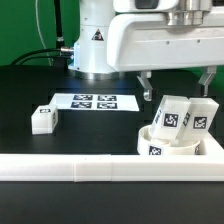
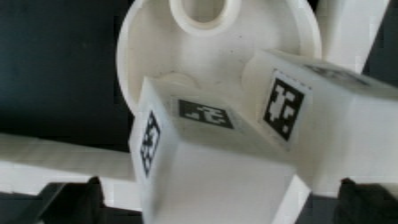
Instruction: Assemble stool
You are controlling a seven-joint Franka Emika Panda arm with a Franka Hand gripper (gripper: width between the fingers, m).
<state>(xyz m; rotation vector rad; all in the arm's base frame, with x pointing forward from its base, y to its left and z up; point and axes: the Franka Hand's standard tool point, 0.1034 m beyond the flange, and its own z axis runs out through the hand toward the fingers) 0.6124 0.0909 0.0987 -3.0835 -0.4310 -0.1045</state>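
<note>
The round white seat (image 1: 163,146) lies in the corner of the rail at the exterior view's right. Two tagged white legs stand on it, a little tilted: one (image 1: 172,116) nearer the middle, one (image 1: 201,113) further right. A third leg (image 1: 43,119) lies alone on the table at the left. My gripper (image 1: 177,88) is open wide just above the two standing legs, with one finger on either side of the near one. In the wrist view the seat (image 2: 151,55) shows with a hole in it. The near leg (image 2: 205,135) fills the space between my dark fingertips (image 2: 71,198), and the other leg (image 2: 317,100) stands beside it.
A long white L-shaped rail (image 1: 90,168) runs along the front and turns up the right side (image 1: 216,146), hemming in the seat. The marker board (image 1: 95,101) lies flat in front of the robot base (image 1: 95,50). Black cables trail at the back left.
</note>
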